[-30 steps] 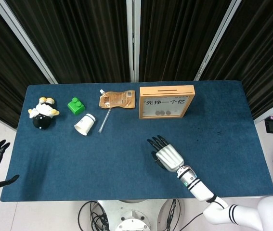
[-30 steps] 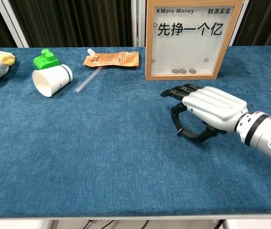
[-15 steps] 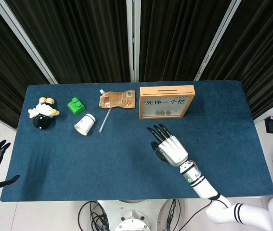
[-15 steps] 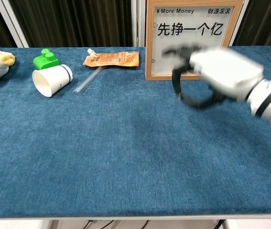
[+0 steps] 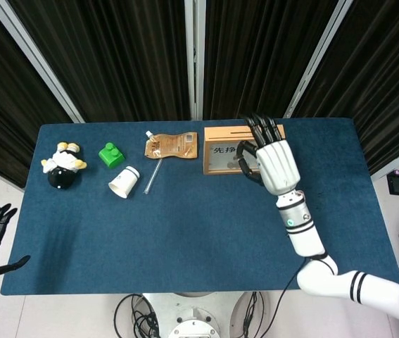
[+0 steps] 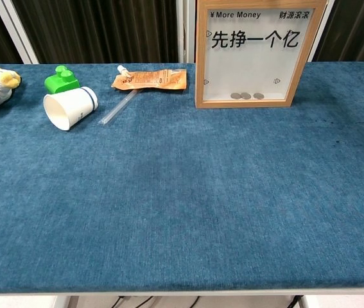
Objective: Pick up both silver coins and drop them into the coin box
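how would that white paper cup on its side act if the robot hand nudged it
The paper cup lies on its side, so it would probably roll, likely curving since it tapers. It looks thin-walled and empty, so probably light and easy to crush. The green block close behind it might stop it.

The blue table [image 6: 169,212] carries a plush toy [image 5: 62,165], green block [image 6: 61,79], paper cup [image 6: 70,107], straw [image 6: 119,106], orange pouch [image 6: 151,79] and coin box [image 6: 259,51].

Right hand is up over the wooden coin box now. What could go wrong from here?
1. The right hand hangs over the wooden-framed coin box near its top slot; whether it holds a coin is not visible, so a drop could miss.
2. The box stands upright; a knock from the hand may tip it.
3. The chest view does not show the hand, so alignment rests on the head view.
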`<state>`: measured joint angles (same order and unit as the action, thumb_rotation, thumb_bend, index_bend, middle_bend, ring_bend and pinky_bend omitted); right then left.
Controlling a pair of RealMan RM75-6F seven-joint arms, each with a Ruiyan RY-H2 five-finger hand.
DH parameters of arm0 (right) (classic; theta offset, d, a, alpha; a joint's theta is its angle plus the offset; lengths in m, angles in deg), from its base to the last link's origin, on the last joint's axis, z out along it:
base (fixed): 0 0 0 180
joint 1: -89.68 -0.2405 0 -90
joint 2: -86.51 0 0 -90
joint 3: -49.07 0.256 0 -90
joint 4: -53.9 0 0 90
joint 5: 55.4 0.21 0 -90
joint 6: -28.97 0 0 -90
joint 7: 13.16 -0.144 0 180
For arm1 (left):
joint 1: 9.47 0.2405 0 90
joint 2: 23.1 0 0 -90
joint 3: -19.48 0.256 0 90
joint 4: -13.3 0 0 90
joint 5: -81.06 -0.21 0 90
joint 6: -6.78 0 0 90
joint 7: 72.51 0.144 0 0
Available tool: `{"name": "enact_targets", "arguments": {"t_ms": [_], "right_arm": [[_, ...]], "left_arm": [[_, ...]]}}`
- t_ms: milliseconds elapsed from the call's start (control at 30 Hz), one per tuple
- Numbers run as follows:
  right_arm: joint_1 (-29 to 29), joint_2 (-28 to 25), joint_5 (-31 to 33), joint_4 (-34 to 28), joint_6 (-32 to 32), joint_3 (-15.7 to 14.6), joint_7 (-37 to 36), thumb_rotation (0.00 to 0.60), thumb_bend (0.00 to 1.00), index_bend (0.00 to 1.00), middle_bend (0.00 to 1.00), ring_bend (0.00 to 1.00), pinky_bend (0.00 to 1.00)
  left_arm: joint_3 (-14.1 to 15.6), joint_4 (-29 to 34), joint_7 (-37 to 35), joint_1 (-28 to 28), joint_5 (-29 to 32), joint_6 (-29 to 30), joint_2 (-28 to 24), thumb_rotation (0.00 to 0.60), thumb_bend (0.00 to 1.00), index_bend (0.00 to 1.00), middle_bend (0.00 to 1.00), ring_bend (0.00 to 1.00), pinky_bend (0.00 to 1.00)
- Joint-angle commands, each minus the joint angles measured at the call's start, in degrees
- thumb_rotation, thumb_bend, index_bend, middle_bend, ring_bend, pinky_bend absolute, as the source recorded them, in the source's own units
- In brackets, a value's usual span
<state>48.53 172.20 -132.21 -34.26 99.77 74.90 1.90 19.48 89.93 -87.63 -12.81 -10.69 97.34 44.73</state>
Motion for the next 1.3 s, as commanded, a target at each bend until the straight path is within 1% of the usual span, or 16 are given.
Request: {"name": "enact_targets", "arguments": {"t_ms": [33, 100, 200, 367, 467, 733, 1033, 1300], "right_arm": [[-3.95, 0.49, 7.37, 4.86, -3.78, 3.93, 4.80, 0.600, 0.38, 0.74, 0.09, 0.00, 0.00], [-5.17, 1.18, 10.05, 7.63, -4.64, 4.51, 6.85, 0.600, 0.38, 0.74, 0.08, 0.00, 0.00], [-6.62, 2.41, 13.61, 12.01, -5.76, 4.28, 9.84, 0.600, 0.38, 0.75, 0.08, 0.00, 0.00], [-7.31, 3.22, 17.10, 14.28, -6.77, 3.09, 12.31, 0.600, 0.38, 0.75, 0.07, 0.00, 0.00], [-7.72, 3.31, 19.39, 14.17, -7.65, 2.58, 13.89, 0.600, 0.38, 0.75, 0.07, 0.00, 0.00], [-9.35, 3.57, 22.18, 13.71, -8.28, 1.61, 16.06, 0.600, 0.38, 0.76, 0.07, 0.00, 0.00], [-11.70, 5.11, 26.02, 14.43, -7.92, 1.33, 19.47, 0.600, 0.38, 0.75, 0.07, 0.00, 0.00], [-13.43, 6.19, 27.81, 15.88, -8.11, 1.19, 20.07, 0.600, 0.38, 0.74, 0.07, 0.00, 0.00]], "left_arm": [[-0.02, 0.21, 0.16, -0.08, -0.08, -0.01, -0.06, 0.600, 0.09, 0.06, 0.01, 0.00, 0.00], [-0.03, 0.36, 0.25, -0.15, -0.11, -0.06, -0.12, 0.600, 0.09, 0.06, 0.01, 0.00, 0.00], [-0.04, 0.56, 0.28, -0.28, -0.10, -0.25, -0.30, 0.600, 0.09, 0.06, 0.01, 0.00, 0.00], [-0.07, 0.56, 0.23, -0.45, 0.10, -0.66, -0.42, 0.600, 0.09, 0.06, 0.01, 0.00, 0.00], [-0.02, 0.42, 0.30, -0.57, 0.14, -0.94, -0.29, 0.600, 0.09, 0.06, 0.01, 0.00, 0.00], [-0.02, 0.11, -0.05, -0.54, 0.45, -1.12, -0.15, 0.600, 0.09, 0.06, 0.01, 0.00, 0.00], [-0.06, -0.24, -0.40, -0.53, 0.68, -1.21, -0.08, 0.600, 0.09, 0.06, 0.01, 0.00, 0.00], [-0.08, -0.64, -0.99, -0.40, 0.95, -1.24, -0.11, 0.600, 0.09, 0.06, 0.01, 0.00, 0.00]]}}
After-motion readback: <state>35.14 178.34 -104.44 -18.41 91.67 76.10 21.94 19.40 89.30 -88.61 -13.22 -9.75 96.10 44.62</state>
